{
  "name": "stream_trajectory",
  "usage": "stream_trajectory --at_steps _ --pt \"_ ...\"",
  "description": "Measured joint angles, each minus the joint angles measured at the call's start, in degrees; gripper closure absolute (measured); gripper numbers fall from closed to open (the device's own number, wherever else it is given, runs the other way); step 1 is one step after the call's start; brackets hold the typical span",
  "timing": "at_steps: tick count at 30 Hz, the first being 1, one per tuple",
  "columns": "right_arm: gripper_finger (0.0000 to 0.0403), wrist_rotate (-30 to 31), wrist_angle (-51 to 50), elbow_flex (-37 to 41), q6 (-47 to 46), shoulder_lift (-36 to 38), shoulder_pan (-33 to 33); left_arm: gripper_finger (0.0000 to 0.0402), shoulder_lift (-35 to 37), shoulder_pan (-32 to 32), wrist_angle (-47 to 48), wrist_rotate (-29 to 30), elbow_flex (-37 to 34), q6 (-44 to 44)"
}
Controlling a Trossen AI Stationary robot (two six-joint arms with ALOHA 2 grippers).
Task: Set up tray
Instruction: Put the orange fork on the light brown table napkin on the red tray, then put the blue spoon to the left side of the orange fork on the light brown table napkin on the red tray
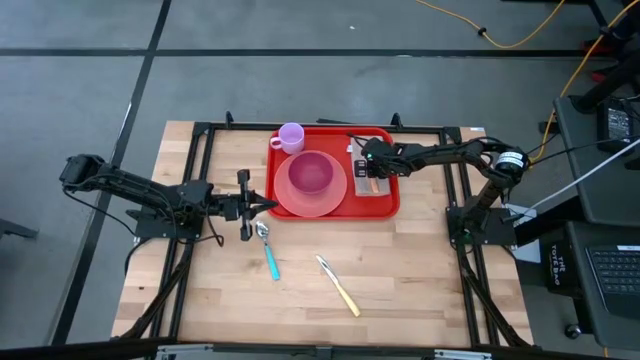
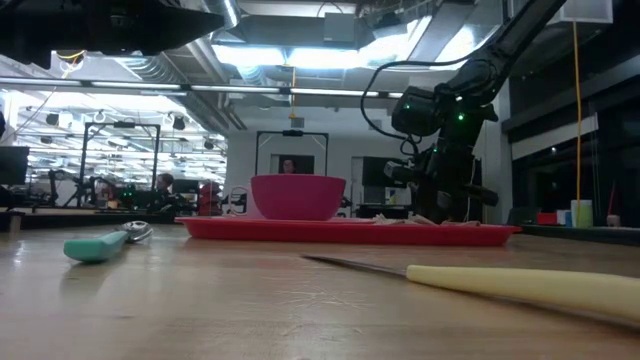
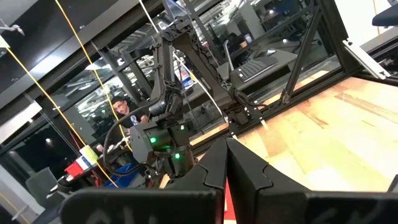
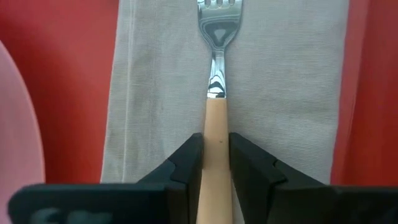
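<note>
The red tray (image 1: 388,206) lies at the table's far middle and shows edge-on in the low view (image 2: 350,232). On it are a pink plate (image 1: 288,205) bearing a pink bowl (image 1: 311,173), a purple cup (image 1: 291,137), and a grey napkin (image 4: 280,93) at its right side. A fork (image 4: 214,37) with a tan handle lies along the napkin. My right gripper (image 4: 216,163) points steeply down over it, shut on the handle. My left gripper (image 1: 268,206) hovers shut, level, at the tray's left edge. My right gripper has the fork's tan handle (image 4: 216,134) between its two fingers, one on each long side, a little behind where the metal neck begins. The fingers come from above, slanting down, and lie along the fork. The fork rests flat on the napkin, tines pointing away.
On the bare wood in front of the tray lie a spoon with a teal handle (image 1: 268,252) and a knife with a pale yellow handle (image 1: 340,290). A black frame runs around the table's edges. People and equipment show in the room beyond.
</note>
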State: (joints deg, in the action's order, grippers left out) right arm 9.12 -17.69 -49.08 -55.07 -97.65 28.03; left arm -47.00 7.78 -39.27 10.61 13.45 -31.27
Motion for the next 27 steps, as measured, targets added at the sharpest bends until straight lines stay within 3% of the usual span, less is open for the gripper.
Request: stream_trajectory --at_steps 15,27 --pt "0.0248 -1.5 -0.3 0.1 0.1 1.1 0.3 0.0398 0.0 0.0 0.0 0.0 0.0 0.6" --pt "0.0241 -1.3 -0.7 0.2 0.6 7.9 0.3 0.0398 0.0 0.0 0.0 0.0 0.0 0.6"
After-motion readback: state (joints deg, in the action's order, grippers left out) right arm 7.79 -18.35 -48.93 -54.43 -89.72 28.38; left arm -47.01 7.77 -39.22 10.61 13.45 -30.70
